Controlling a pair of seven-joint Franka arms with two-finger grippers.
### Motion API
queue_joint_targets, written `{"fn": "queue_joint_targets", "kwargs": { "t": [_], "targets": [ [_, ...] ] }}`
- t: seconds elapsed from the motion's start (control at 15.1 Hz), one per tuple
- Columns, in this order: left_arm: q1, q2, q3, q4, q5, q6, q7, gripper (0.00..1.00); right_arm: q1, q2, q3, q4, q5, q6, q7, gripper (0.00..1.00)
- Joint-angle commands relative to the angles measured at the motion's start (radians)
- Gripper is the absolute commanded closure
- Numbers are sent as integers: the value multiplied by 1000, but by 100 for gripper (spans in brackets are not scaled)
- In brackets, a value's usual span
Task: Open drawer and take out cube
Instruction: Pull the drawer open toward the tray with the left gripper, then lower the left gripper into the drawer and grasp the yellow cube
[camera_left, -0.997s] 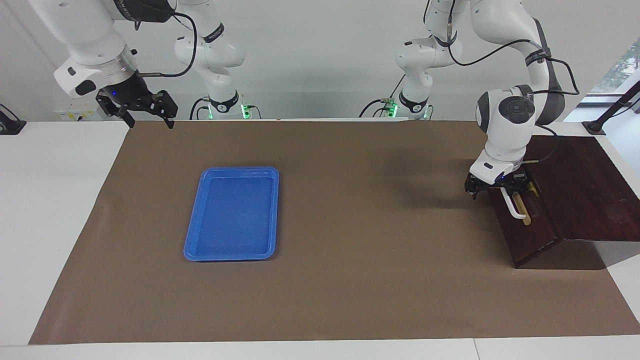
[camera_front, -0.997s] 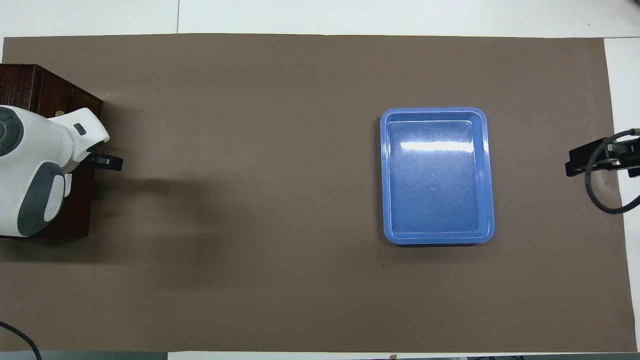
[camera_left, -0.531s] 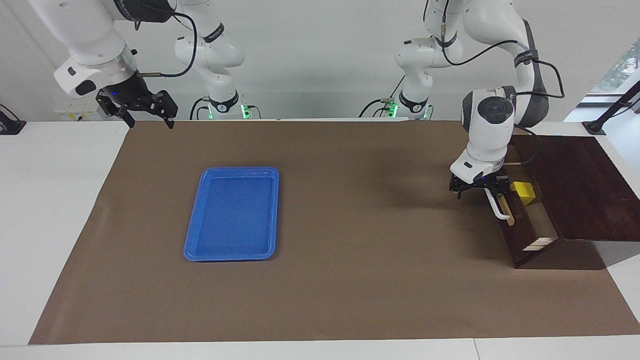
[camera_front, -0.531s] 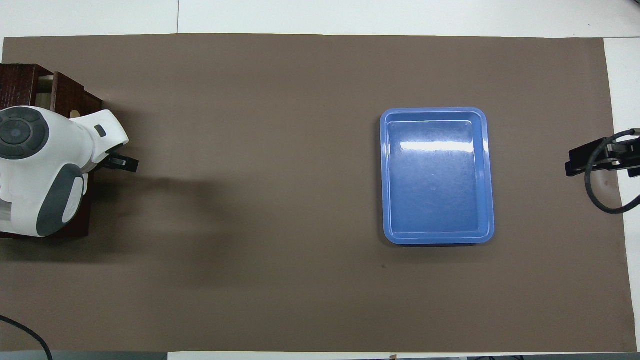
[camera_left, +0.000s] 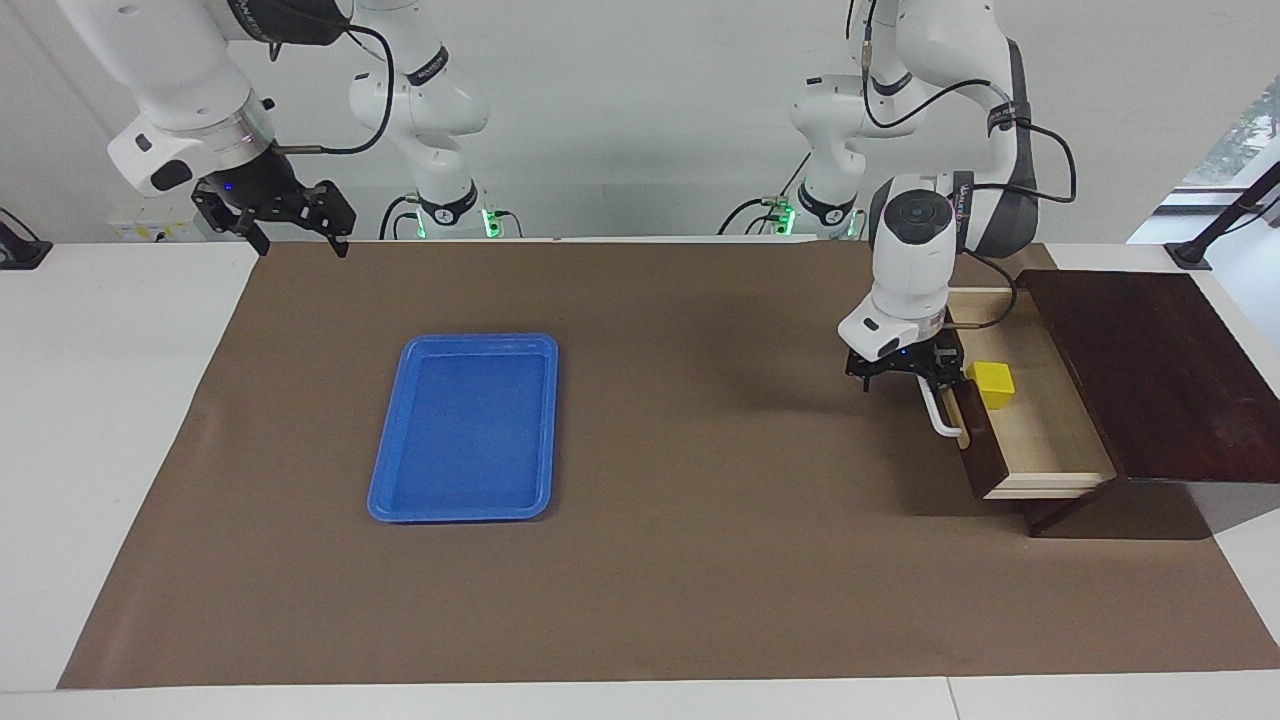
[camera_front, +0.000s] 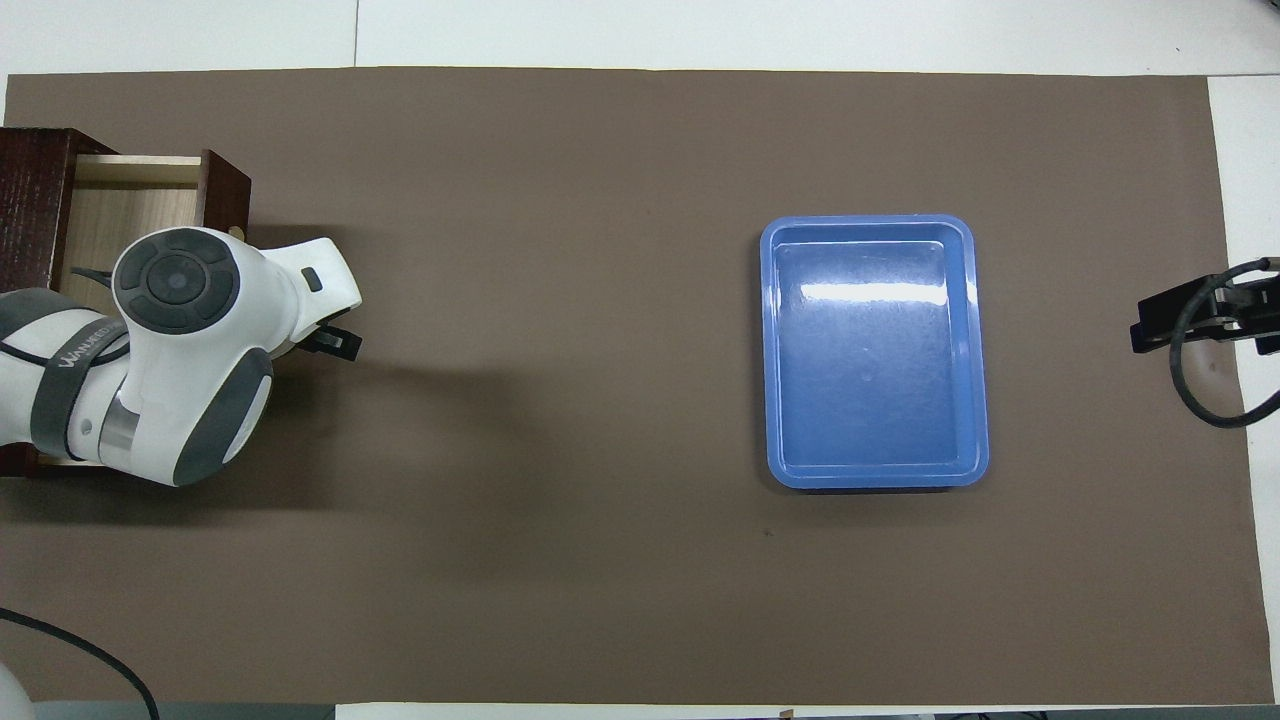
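The dark brown drawer (camera_left: 1045, 445) stands pulled out of its cabinet (camera_left: 1150, 370) at the left arm's end of the table, its pale interior showing. The small yellow cube (camera_left: 990, 384) lies in the drawer, just inside the front panel. My left gripper (camera_left: 928, 382) is open at the white bar handle (camera_left: 940, 418), at the end nearer the robots. In the overhead view the drawer (camera_front: 130, 195) shows part open and the left arm hides the cube. My right gripper (camera_left: 290, 225) is open and empty, waiting over the mat's edge at the right arm's end (camera_front: 1180, 320).
A blue tray (camera_left: 465, 425) lies empty on the brown mat toward the right arm's end, also in the overhead view (camera_front: 873, 350). Bare brown mat (camera_left: 700, 450) lies between the tray and the drawer.
My left gripper has pulled the handle toward the table's middle. The drawer has gone from shut to well open, and the yellow cube has come into sight. The right arm has not moved.
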Motion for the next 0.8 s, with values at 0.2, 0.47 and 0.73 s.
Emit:
{"fn": "queue_joint_targets", "kwargs": {
  "t": [0.2,0.47,0.73],
  "targets": [
    [-30,26,4,175,-7,-242,-15,0,1,-11,-5,-8,7,0,-23,0],
    [-27,71,9,408,-126,-422,-30,0,1,-11,-5,-8,7,0,-23,0],
    [17,54,18,478,-217,-451,-272,0,1,-11,-5,-8,7,0,-23,0]
  ]
}}
